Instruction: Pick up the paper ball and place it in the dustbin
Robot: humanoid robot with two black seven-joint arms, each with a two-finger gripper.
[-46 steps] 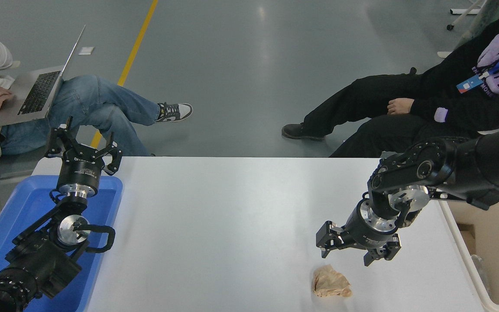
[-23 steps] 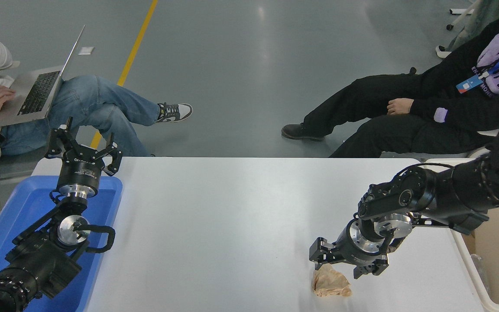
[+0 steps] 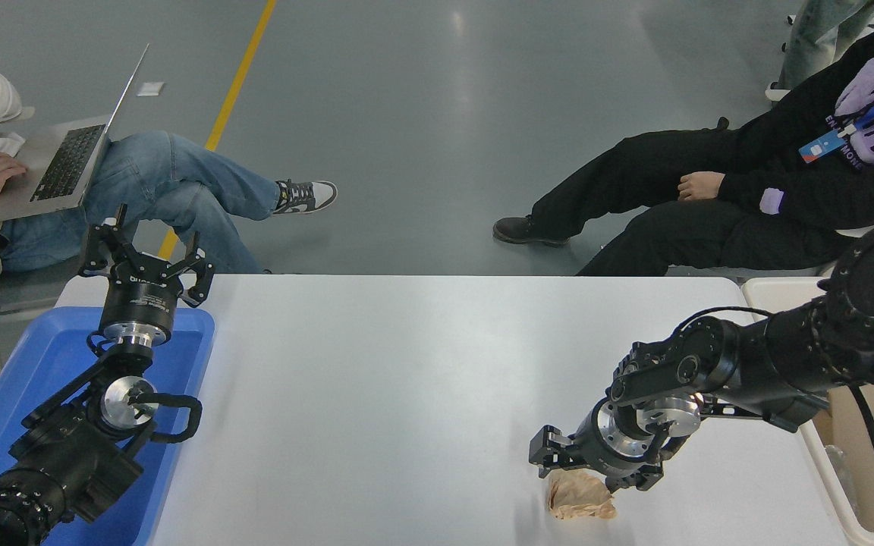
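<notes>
With the right gripper spread wide directly over the paper ball at the table's near right edge: lower until both fingers straddle the wad, close gently, lift clear, then carry right to the dustbin. Left gripper parked, fingers spread.

Light was bright and even, falling from overhead. Soft glare streaked the grey floor toward twelve o'clock and paled the white table at centre. Shadows under the arms stayed faint and short. Focus held sharp throughout, without visible edge distortion.
</notes>
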